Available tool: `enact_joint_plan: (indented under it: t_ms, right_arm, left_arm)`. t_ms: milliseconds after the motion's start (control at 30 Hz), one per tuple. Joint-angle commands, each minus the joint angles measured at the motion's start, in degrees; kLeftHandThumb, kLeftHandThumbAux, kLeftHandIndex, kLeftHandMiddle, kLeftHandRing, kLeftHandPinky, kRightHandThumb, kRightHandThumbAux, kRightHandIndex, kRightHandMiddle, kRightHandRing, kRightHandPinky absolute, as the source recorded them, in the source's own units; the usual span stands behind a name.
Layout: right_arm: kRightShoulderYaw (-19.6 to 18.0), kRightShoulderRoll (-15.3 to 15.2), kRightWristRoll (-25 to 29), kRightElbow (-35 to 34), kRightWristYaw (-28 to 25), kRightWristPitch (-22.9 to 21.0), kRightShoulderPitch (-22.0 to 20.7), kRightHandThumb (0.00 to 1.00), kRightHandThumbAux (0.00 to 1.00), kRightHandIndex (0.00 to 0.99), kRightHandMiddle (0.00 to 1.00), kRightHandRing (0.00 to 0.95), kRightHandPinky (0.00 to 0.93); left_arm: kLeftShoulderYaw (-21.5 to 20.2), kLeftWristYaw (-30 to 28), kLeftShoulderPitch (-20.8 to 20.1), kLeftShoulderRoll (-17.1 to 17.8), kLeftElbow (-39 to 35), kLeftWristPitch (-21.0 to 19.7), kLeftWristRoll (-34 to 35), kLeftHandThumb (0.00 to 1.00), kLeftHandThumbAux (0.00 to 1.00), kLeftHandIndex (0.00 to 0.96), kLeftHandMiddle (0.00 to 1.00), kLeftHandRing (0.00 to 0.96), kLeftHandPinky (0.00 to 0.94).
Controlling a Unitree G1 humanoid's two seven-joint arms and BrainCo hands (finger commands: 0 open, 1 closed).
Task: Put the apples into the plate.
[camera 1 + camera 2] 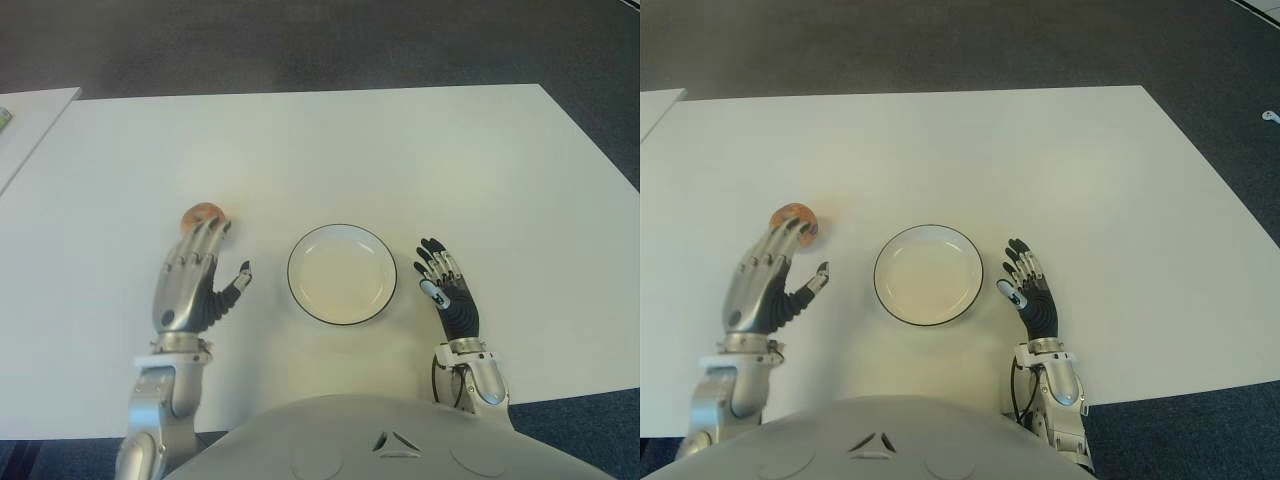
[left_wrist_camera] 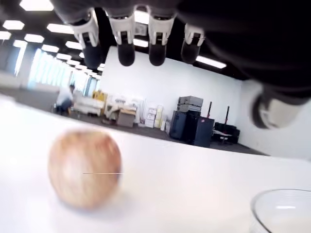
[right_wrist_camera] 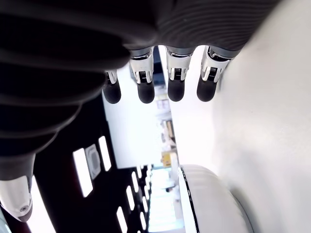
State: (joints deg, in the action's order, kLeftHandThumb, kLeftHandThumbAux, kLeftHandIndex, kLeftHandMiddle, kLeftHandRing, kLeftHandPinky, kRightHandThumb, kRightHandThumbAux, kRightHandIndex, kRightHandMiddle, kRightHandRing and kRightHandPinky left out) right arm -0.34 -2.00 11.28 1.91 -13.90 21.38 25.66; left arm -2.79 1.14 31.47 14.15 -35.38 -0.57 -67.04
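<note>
Apple (image 1: 203, 216) reddish-orange; plate (image 1: 341, 273) cream (black rim); table (image 1: 400, 160) white.

The white worktop (image 1: 330, 150) is lit brightly and evenly from above. Only soft, faint shadows are seen under the plate (image 1: 341, 273). In the left wrist view the apple (image 2: 85, 165) is blurred. Long ceiling lights (image 2: 48, 29) glare, and the fingers (image 3: 146, 82) look dark.

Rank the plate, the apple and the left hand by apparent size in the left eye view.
1. Plate, largest.
2. Left hand, open, fingertips over the apple; longer than the plate is wide but narrower, so this ranking is close.
3. Apple, smallest, partly hidden.
</note>
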Motion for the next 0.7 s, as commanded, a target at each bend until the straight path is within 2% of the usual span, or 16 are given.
enact_joint_plan:
  t_ms: [33, 233, 300, 467, 700]
  right_arm:
    - [-0.24, 0.3, 0.09, 2.92, -0.01, -1.56, 0.41, 0.163, 0.575, 0.0, 0.0, 0.0, 0.0]
    - [-0.51, 0.3, -0.17, 3.35, -0.05, -1.07, 0.19, 0.161, 0.576, 0.0, 0.0, 0.0, 0.0]
    - [-0.61, 0.29, -0.09, 3.41, -0.15, -0.98, 0.2, 0.159, 0.575, 0.0, 0.0, 0.0, 0.0]
    - [-0.97, 0.09, 0.58, 3.15, -0.53, -1.65, 0.38, 0.162, 0.56, 0.0, 0.0, 0.0, 0.0]
    - [-1.46, 0.42, 1.13, 3.09, -0.37, -2.17, 0.51, 0.168, 0.54, 0.0, 0.0, 0.0, 0.0]
  left_arm:
    - [-2.3, -4.28, -6.09, 4.38, 2.16, -1.79, -1.79, 0.241, 0.375, 0.036, 0.0, 0.0, 0.0]
    - [-3.62, -3.88, -13.94, 11.44, 13.99, -1.37, -0.13, 0.252, 0.384, 0.03, 0.0, 0.0, 0.0]
    - [-3.46, -3.02, -15.31, 13.13, 16.68, -0.97, 0.28, 0.249, 0.387, 0.027, 0.0, 0.0, 0.0]
    - [-2.74, -0.51, -15.94, 16.29, 19.92, 0.1, 1.05, 0.243, 0.381, 0.021, 0.0, 0.0, 0.0]
    - [-1.88, 1.32, -16.16, 18.66, 20.94, 0.8, 1.45, 0.254, 0.384, 0.014, 0.0, 0.0, 0.0]
